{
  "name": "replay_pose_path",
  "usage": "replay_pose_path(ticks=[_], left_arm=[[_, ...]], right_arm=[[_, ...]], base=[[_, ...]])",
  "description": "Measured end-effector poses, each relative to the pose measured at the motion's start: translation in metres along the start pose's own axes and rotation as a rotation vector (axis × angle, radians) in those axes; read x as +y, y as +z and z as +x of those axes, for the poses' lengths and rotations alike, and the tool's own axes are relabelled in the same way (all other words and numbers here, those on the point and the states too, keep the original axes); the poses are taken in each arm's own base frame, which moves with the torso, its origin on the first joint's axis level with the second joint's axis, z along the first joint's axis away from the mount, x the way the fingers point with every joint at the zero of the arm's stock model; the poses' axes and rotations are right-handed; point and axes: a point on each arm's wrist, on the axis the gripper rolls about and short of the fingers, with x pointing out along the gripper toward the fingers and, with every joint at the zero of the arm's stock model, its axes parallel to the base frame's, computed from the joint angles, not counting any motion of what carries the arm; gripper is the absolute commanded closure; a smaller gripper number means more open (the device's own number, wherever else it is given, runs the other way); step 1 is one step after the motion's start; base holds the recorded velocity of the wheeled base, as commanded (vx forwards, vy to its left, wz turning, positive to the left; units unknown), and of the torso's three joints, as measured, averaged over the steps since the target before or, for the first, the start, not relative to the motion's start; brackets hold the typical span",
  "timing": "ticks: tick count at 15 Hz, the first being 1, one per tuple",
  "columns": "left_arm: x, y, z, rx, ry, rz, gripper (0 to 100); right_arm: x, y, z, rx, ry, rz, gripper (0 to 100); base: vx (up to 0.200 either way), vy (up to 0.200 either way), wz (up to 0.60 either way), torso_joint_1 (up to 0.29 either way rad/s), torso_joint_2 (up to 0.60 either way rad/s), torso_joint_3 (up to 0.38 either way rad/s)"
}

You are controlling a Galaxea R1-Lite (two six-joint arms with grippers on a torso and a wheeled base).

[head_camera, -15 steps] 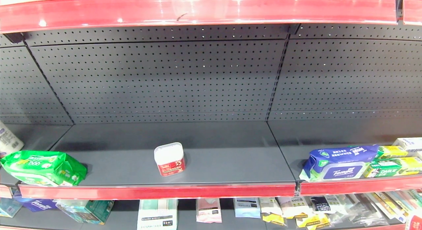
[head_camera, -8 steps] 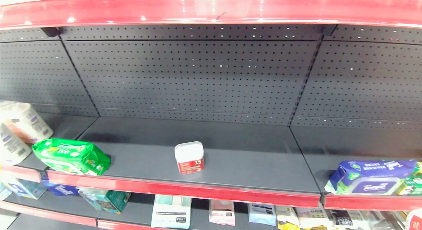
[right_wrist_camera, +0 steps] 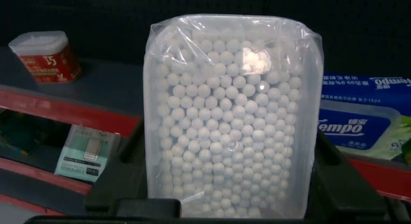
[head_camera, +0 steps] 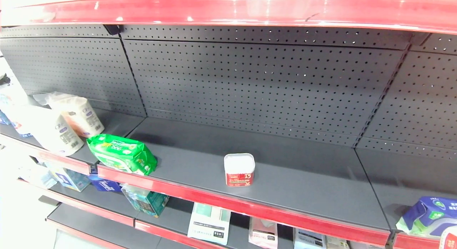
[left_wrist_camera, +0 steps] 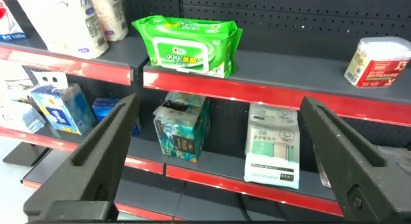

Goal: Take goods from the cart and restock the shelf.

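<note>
1. Shelf (head_camera: 303,181): dark grey board with a red front lip and a perforated back panel (head_camera: 250,77). All positions below are referenced to this shelf.
2. White paper roll packs (head_camera: 53,129): on the bay adjoining the shelf's left end.
3. Blue wipes pack (head_camera: 428,215): on the bay adjoining the shelf's right end, at the front lip.
4. Green wipes pack (head_camera: 121,153): standing on its long edge at the shelf's front left corner.
5. Clear pack of white cotton swabs (right_wrist_camera: 231,89): the item to be stocked. It is in front of the shelf, off the board, clamped between the two fingers of my right gripper (right_wrist_camera: 230,140), which close against its sides.
6. Red-and-white tub (head_camera: 239,169): upright near the middle of the shelf, close to the front lip.
7. My left gripper (left_wrist_camera: 219,102): in front of the shelf's left part, fingers spread wide, nothing between them.
8. Teal box (left_wrist_camera: 183,126) and white pouch (left_wrist_camera: 274,144): on the tier directly below the shelf.
</note>
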Motion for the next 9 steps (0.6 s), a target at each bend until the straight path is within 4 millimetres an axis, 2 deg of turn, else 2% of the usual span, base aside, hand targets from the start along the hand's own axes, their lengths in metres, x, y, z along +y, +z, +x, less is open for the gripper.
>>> replay_pose_path(ticks=[2, 5, 7, 9], left_arm=[[0.000, 0.000, 0.000, 0.000, 0.001, 0.000, 0], [0.000, 0.000, 0.000, 0.000, 0.000, 0.000, 0], [0.000, 0.000, 0.000, 0.000, 0.000, 0.000, 0], [0.000, 0.000, 0.000, 0.001, 0.000, 0.000, 0]], right_arm=[[0.000, 0.013, -0.002, -0.032, 0.046, 0.024, 100], [0.000, 0.072, 0.004, -0.052, 0.141, 0.050, 100], [0.002, 0.104, 0.028, 0.020, 0.220, -0.030, 100], [0.006, 0.127, 0.060, 0.090, 0.310, -0.085, 100]], base=[[0.000, 0.000, 0.00, 0.000, 0.00, 0.000], [0.000, 0.000, 0.00, 0.000, 0.00, 0.000], [0.000, 0.000, 0.00, 0.000, 0.00, 0.000], [0.000, 0.000, 0.00, 0.000, 0.00, 0.000]])
